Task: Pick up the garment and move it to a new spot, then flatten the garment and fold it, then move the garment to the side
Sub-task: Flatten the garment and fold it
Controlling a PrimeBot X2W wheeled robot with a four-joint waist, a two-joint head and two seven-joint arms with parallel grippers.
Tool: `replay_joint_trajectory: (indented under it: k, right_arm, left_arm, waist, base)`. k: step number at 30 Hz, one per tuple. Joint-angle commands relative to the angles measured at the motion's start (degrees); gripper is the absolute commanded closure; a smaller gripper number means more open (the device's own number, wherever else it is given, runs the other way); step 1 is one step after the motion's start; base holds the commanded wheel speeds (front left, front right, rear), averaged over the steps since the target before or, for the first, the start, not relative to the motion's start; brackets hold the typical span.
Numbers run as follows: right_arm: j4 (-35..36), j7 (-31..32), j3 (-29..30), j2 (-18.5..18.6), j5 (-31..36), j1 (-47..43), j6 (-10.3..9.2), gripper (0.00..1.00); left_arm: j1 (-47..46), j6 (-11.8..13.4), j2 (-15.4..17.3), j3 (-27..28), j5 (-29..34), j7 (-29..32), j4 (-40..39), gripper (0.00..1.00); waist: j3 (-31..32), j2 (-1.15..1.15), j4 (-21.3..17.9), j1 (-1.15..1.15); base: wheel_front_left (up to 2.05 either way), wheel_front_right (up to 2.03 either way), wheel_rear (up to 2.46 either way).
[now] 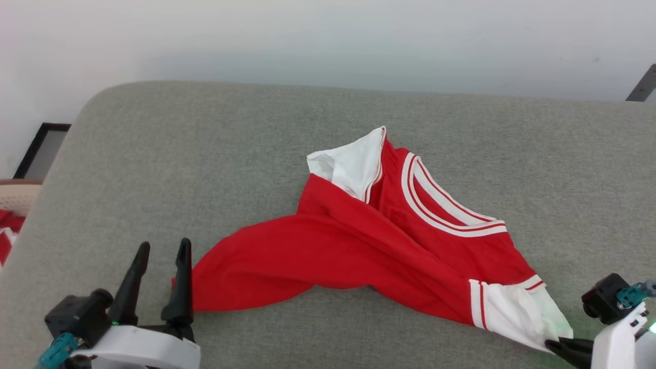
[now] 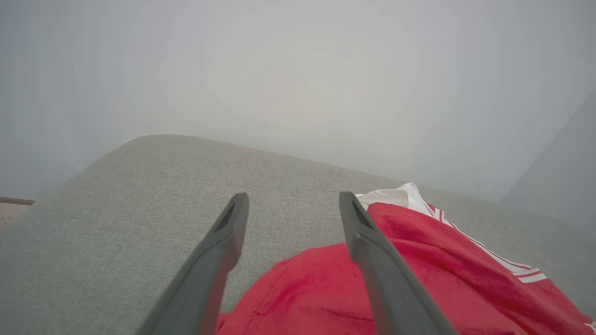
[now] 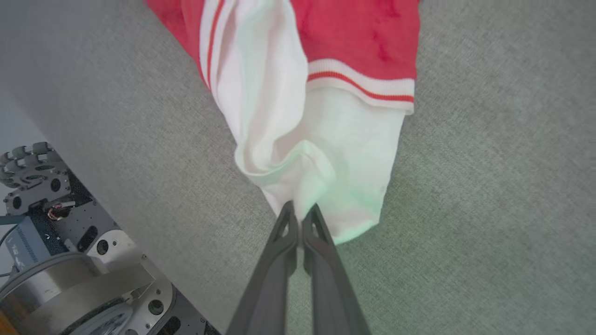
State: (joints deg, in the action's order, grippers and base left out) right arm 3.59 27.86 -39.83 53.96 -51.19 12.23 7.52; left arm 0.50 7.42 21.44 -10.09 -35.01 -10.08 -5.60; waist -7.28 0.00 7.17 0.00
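The right pincer (image 3: 298, 211) is clamped tight on the garment (image 1: 359, 246), its two fingers pinching a small bunch of cloth at the hem of the white sleeve (image 3: 326, 139) nearest the robot. From that pinch the sleeve fans out into the red body, which lies crumpled and twisted on the grey fabric-covered desk (image 1: 154, 154), collar trim facing up and a second white panel poking up at the garment's far side. The left pincer (image 1: 164, 245) stands with its fingers wide apart and nothing between them, just beside the garment's red tail end, the inner finger close to the cloth edge; whether it touches cannot be told. The garment looks light, limp and soft, so it will likely sag and fold on itself wherever it is unsupported, and a one-point grip will only drag it into a rope. A second hold on the red hem corner by the left pincer, taken opposite the sleeve, would probably let the cloth be lifted and stretched flat.
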Motion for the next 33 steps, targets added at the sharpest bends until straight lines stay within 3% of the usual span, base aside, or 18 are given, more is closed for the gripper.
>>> replay_joint_trajectory:
  k: [1, 11, 19, 25, 33]
  right_arm:
    - [-0.48, -0.7, -0.17, -0.85, 0.56, 0.65, -0.05, 0.0]
    - [0.33, 0.27, 5.79, -3.52, 0.18, 0.03, -0.05, 0.0]
    - [5.62, -1.98, 18.4, -7.76, 1.29, -5.27, -0.05, 0.0]
    - [8.51, -4.67, 28.14, -16.94, 9.9, -9.09, -0.05, 0.0]
    - [11.92, -9.77, 33.52, -30.9, 21.71, -6.76, -0.04, 0.0]
  left_arm:
    - [0.5, 0.23, 0.25, 0.11, -0.13, 0.04, -0.02, 0.0]
    - [2.41, 1.01, 2.68, 0.68, -0.32, 2.63, -2.42, 0.0]
    - [-1.71, -2.03, 6.94, -0.33, -3.83, 11.88, -7.08, 0.0]
    - [-10.74, -5.34, 10.57, -2.11, -8.12, 22.81, -7.45, 0.0]
    - [-25.79, -8.54, 12.77, -4.86, -13.31, 36.64, -0.32, 0.0]
  waist:
    - [0.19, 0.0, -0.37, 0.0]
    - [2.65, 0.0, -3.78, 0.0]
    - [4.37, 0.0, -6.74, 0.0]
    - [4.58, 0.0, -10.33, 0.0]
    - [1.57, 0.0, -17.02, 0.0]
  base:
    - [0.0, 0.0, 0.0]
    - [0.0, 0.0, 0.0]
    - [0.0, 0.0, 0.0]
    - [0.0, 0.0, 0.0]
    - [0.0, 0.0, 0.0]
